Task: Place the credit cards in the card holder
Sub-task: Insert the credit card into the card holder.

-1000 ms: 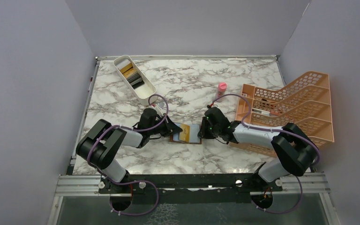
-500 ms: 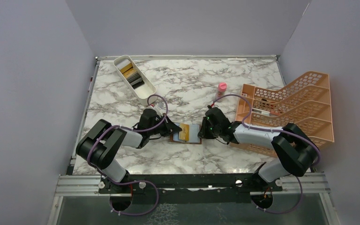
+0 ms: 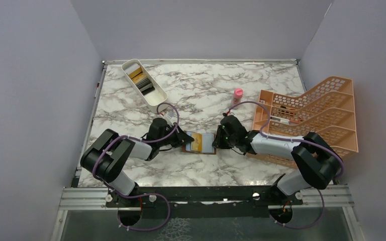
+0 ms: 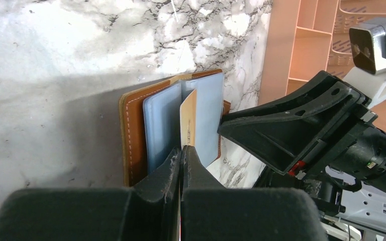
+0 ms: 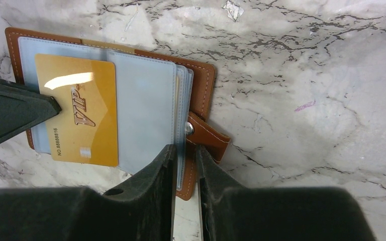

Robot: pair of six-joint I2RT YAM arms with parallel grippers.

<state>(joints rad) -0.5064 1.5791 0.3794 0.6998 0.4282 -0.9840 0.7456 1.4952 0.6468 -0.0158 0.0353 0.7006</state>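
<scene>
Task under way at centre frame: the card holder lies open on the marble desk, with 1 gold card against its blue-grey sleeves and apparently not yet seated. The left fingers are clenched on that card's edge. The right fingers pinch the holder's sleeve pages. At upper left, a white tray holds the other credit cards, gold and dark, yet to be moved.
</scene>
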